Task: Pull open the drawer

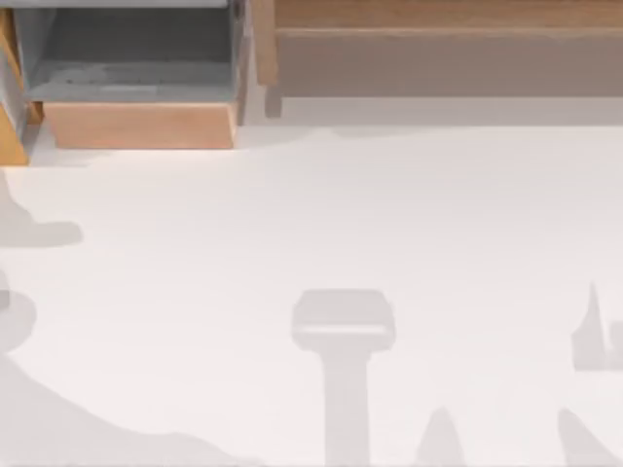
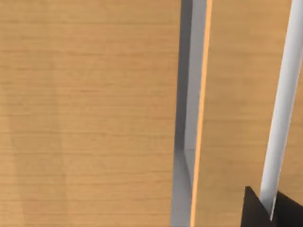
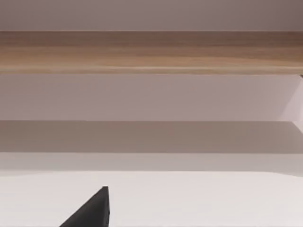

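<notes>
The left gripper [image 2: 273,209] has its jaws closed on the pale handle bar [image 2: 284,94], one dark finger on either side and both seemingly touching it, though how hard they press I cannot say. That bar runs along the wooden front of the drawer [image 2: 236,104], whose bright orange edge borders a thin grey gap, so it looks barely cracked open. From above, the drawer [image 1: 12,141] is a sliver of deeper orange-brown wood at the far left corner of the counter [image 1: 311,224], just left of a wide grey-lined drawer [image 1: 141,125] with a pale tan front that stands pulled out. I judge the drawer rigid and fairly light, likely to slide straight on its runners. The bar is smooth and round, so a loose pinch could slip along it. The best hold is around the bar's middle, pulling square to the front so the box does not skew and bind. The right gripper [image 3: 94,210] sits idle on the right, facing a long wooden shelf [image 3: 151,52]; whether its jaws are spread I cannot tell
</notes>
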### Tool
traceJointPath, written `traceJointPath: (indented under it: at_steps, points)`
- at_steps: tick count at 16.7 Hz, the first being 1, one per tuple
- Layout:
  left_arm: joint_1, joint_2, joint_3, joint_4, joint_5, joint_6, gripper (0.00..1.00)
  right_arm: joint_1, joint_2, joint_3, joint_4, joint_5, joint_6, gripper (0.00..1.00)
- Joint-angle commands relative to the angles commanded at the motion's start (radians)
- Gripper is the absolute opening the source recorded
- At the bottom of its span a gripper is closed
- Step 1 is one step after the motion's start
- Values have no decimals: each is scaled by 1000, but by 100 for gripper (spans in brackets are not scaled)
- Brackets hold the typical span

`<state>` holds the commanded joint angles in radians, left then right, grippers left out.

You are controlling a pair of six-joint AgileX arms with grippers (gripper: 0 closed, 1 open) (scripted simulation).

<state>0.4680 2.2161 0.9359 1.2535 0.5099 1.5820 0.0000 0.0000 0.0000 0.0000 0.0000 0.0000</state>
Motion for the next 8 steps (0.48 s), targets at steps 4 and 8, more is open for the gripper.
traceJointPath:
  at_steps: [4,8]
  points:
    - [17,-18,-36,25,18,2,0,0,0,0,0,0,0,100]
    - [59,-66,-179,86,59,2,0,0,0,0,0,0,0,100]
